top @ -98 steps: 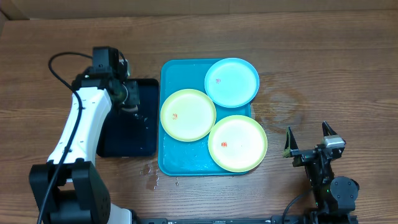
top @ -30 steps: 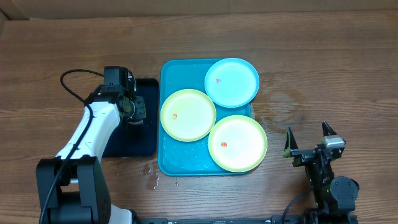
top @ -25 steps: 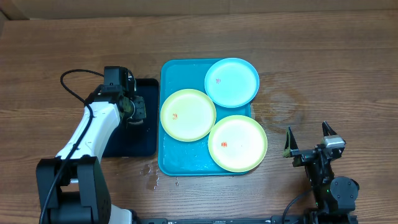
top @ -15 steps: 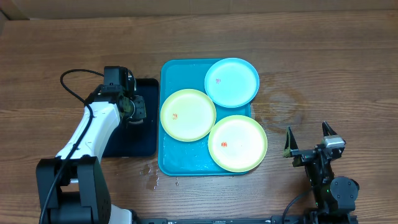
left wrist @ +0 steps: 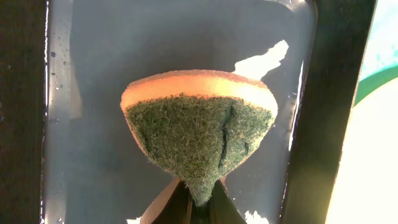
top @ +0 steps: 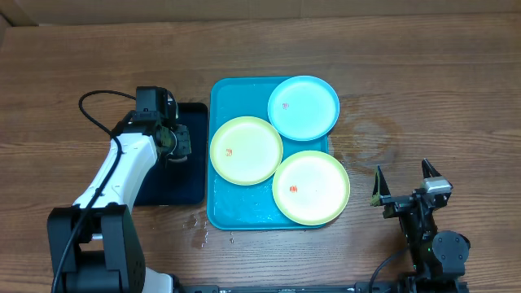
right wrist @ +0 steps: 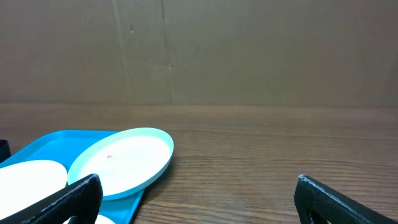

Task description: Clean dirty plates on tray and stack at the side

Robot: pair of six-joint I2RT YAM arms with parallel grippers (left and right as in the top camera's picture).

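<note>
You have three round shallow plastic plates lying on the large turquoise rectangular plastic tray (top: 232, 207) in the middle of the wooden desk (top: 423, 81). The light blue plate (top: 303, 107) sits at the tray's far right corner and overhangs the rim. One pale yellow-green plate (top: 246, 150) lies on the left half of the tray. The other pale yellow-green plate (top: 311, 187) is at the near right and juts past the right rim. Their edges meet where they crowd together. Each plate carries a small red-orange speck, and the tray's bare surface looks wet.

Just left of the tray, touching or nearly so, lies a narrower black rectangular tray (top: 175, 183). Your left end effector (top: 181, 146) is over its far part, clamped tight on a sponge (left wrist: 199, 124) with a dark green scouring face and an orange-yellow backing. In the left wrist view the sponge is pinched to a point between the fingers, with the black tray's glossy, wet floor behind it.

A few water drops (top: 198, 232) sit on the desk by the turquoise tray's near left corner.

Your right end effector (top: 402, 181) is well apart from the plates, at the near right of the desk, its jaws spread wide and holding nothing.
</note>
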